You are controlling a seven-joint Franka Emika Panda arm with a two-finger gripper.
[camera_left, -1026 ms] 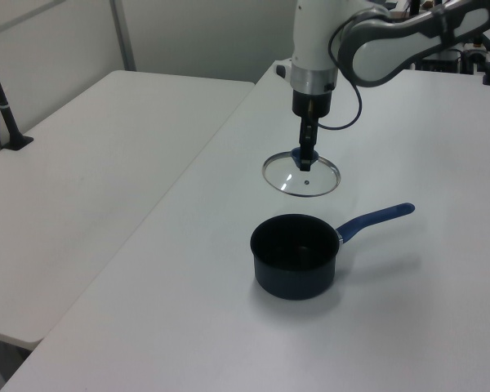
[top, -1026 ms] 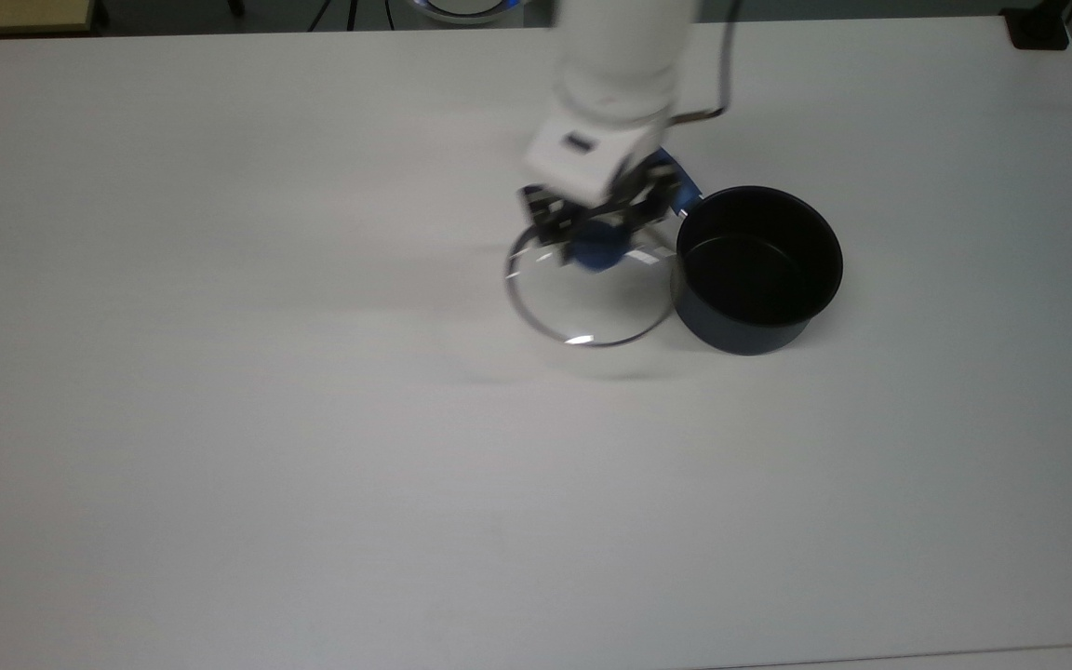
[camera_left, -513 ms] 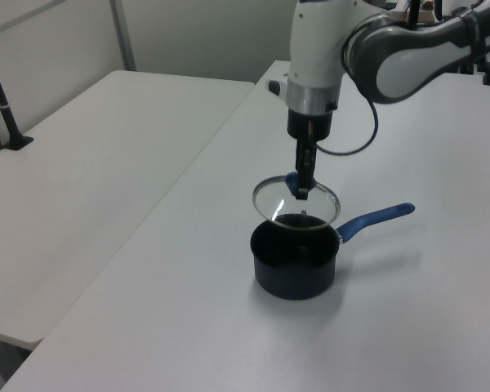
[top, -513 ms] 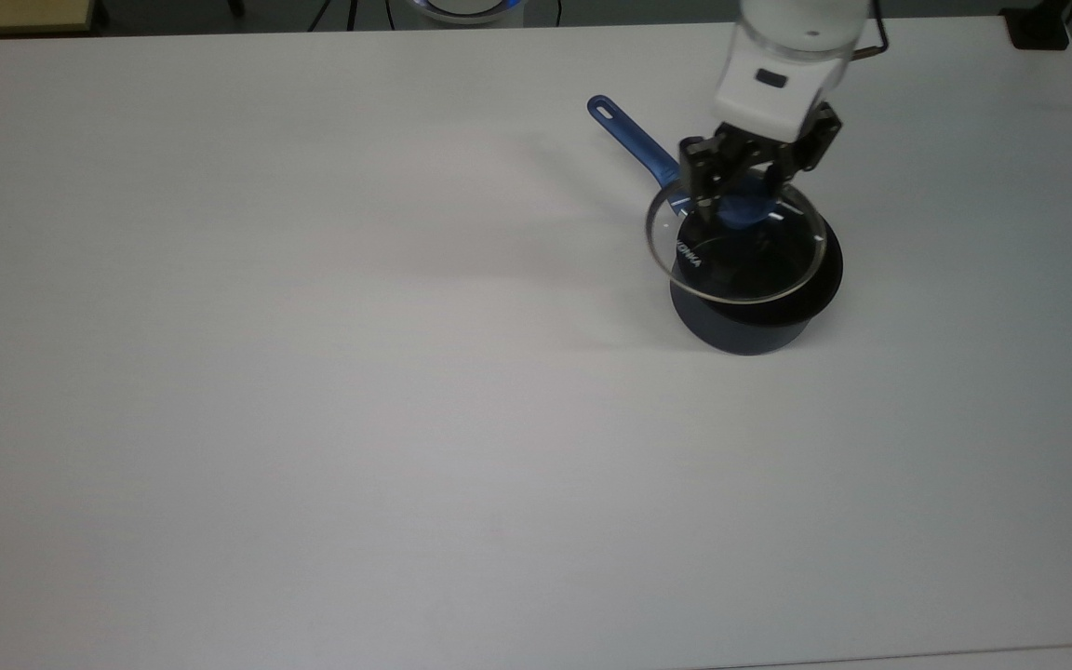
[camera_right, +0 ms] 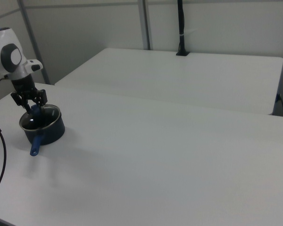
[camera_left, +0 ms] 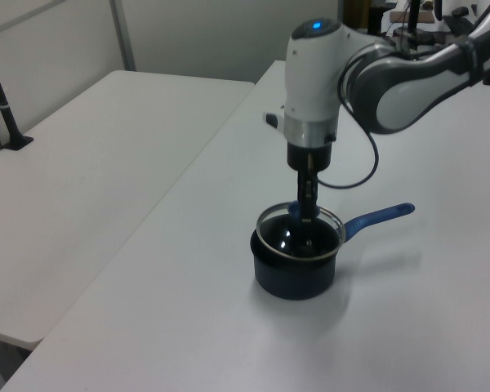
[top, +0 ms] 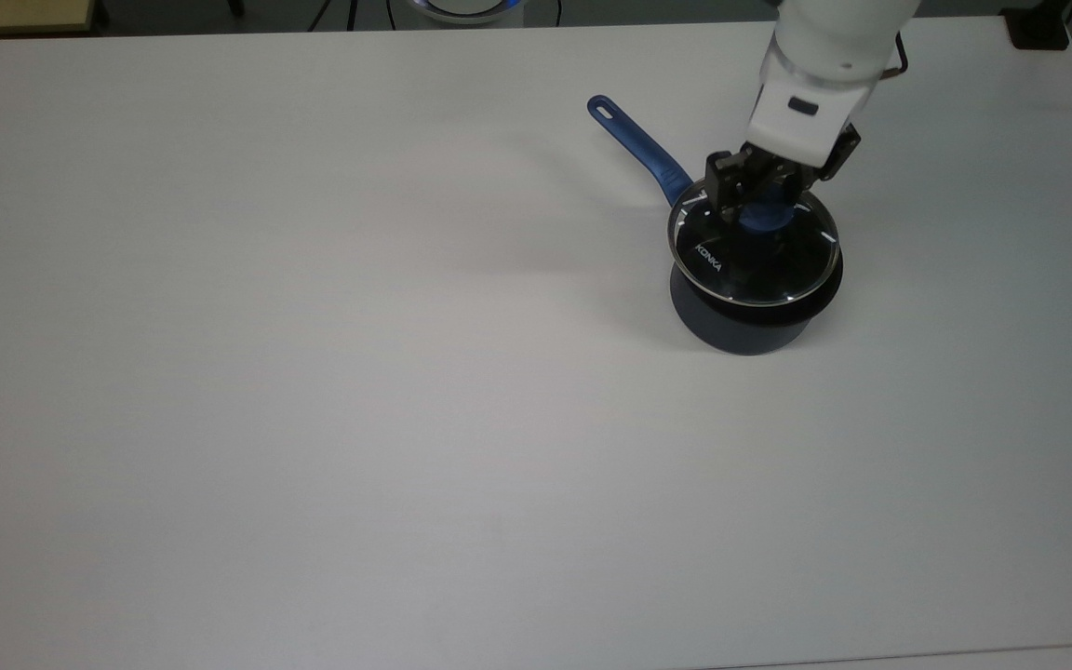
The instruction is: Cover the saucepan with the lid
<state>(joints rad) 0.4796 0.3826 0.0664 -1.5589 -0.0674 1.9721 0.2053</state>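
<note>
Glass lid [top: 759,256] sitting over the saucepan [top: 752,321], white table [top: 313,372] otherwise bare.
Gripper [top: 757,194] clamps the blue knob [top: 764,216], hiding most of it; lid looks seated, I think.

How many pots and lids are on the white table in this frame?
2: one saucepan right of centre in the top view of the table, and one lid lying over its mouth, the gripper around its blue knob.

The lid [top: 756,251] is clear, glossy glass inside a thin shiny metal rim, its knob [top: 765,213] smooth blue plastic, the saucepan [top: 743,326] dark and matt with a glossy blue handle [top: 638,144], on a smooth, matt white desk [top: 313,372].
</note>
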